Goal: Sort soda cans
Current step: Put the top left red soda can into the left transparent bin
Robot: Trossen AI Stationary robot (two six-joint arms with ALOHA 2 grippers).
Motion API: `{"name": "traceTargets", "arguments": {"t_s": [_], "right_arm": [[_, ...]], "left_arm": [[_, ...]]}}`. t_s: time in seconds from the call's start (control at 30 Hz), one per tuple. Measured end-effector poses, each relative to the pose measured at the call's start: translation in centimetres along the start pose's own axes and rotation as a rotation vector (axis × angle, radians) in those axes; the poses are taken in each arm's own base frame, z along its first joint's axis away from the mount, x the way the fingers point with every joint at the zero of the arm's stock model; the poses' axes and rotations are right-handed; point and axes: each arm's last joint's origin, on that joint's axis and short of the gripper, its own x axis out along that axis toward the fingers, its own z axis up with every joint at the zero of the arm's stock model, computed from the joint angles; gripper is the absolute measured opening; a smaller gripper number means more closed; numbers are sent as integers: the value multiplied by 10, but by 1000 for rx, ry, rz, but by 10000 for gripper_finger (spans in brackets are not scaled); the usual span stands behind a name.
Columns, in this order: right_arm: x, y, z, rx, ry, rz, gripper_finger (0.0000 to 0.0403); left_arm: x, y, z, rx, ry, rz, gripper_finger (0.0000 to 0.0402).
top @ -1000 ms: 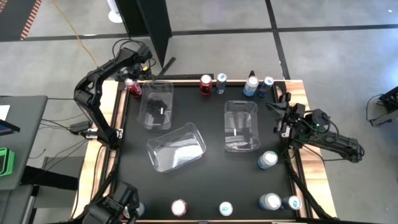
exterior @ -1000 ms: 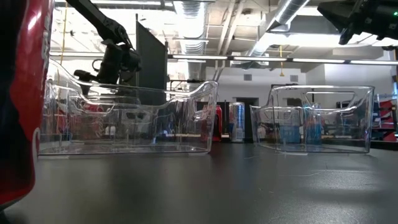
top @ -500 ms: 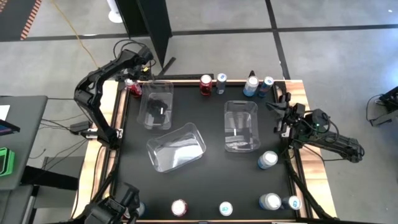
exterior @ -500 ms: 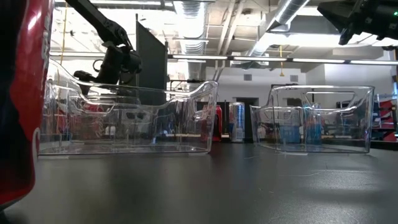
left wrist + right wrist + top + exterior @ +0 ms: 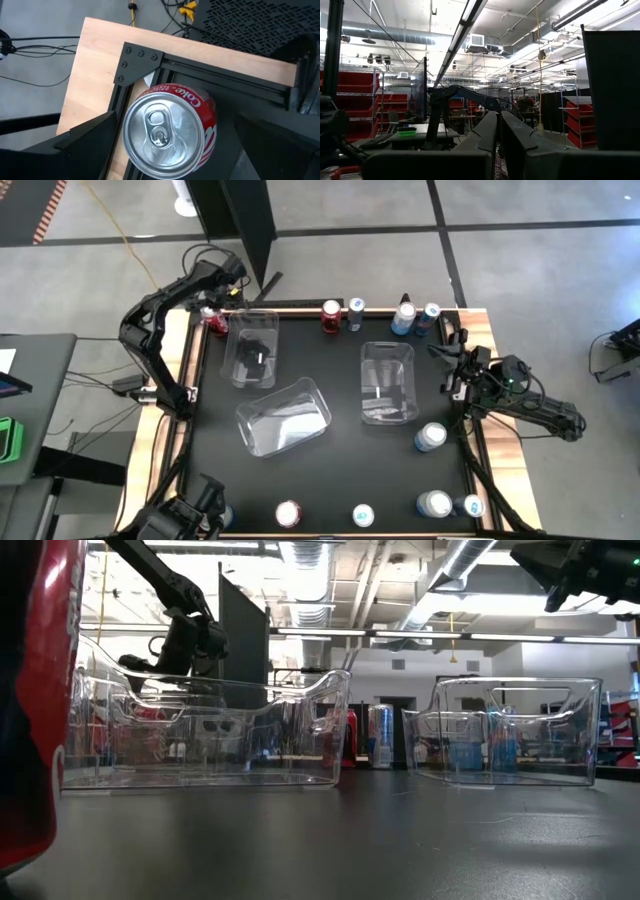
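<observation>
A red soda can (image 5: pixel 167 132) with a silver top stands upright at the table's far left corner (image 5: pixel 214 322). My left gripper (image 5: pixel 218 304) hangs over it, slanting down and open. One finger (image 5: pixel 85 142) stands on each side of the can, the other (image 5: pixel 280 145) across from it, and neither plainly touches it. My right gripper (image 5: pixel 498 120) waits shut at the table's right edge (image 5: pixel 450 368), pointing up into the room and holding nothing. Other soda cans stand along the far edge, such as a red one (image 5: pixel 331 313) and a silver-white one (image 5: pixel 403 316).
Three clear plastic bins stand mid-table: far left (image 5: pixel 253 348), middle (image 5: pixel 284 415), right (image 5: pixel 387 382). More cans stand along the near edge (image 5: pixel 362 515) and near the right edge (image 5: pixel 430 437). A red can (image 5: pixel 40 700) looms close in the low view. A black panel (image 5: pixel 245 220) stands behind the far edge.
</observation>
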Motion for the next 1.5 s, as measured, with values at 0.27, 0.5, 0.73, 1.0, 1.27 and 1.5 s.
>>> {"name": "traceTargets", "arguments": {"t_s": [0.27, 0.5, 0.73, 1.0, 1.27, 1.5], "right_arm": [[0, 0, 0, 0, 0, 0, 47], [0, 0, 0, 0, 0, 0, 47], [0, 0, 0, 0, 0, 0, 47], [0, 0, 0, 1, 1, 0, 47], [0, 0, 0, -1, 1, -1, 47], [0, 0, 0, 0, 1, -1, 47]], "left_arm": [[3, -2, -3, 9, 1, 0, 400], [3, -2, -3, 8, 3, -5, 400], [3, -2, -3, 5, 12, -12, 400], [17, -11, -5, 26, 61, 3, 400], [16, -11, -4, 19, 64, -21, 398], [16, -12, -4, 19, 69, -26, 389]]}}
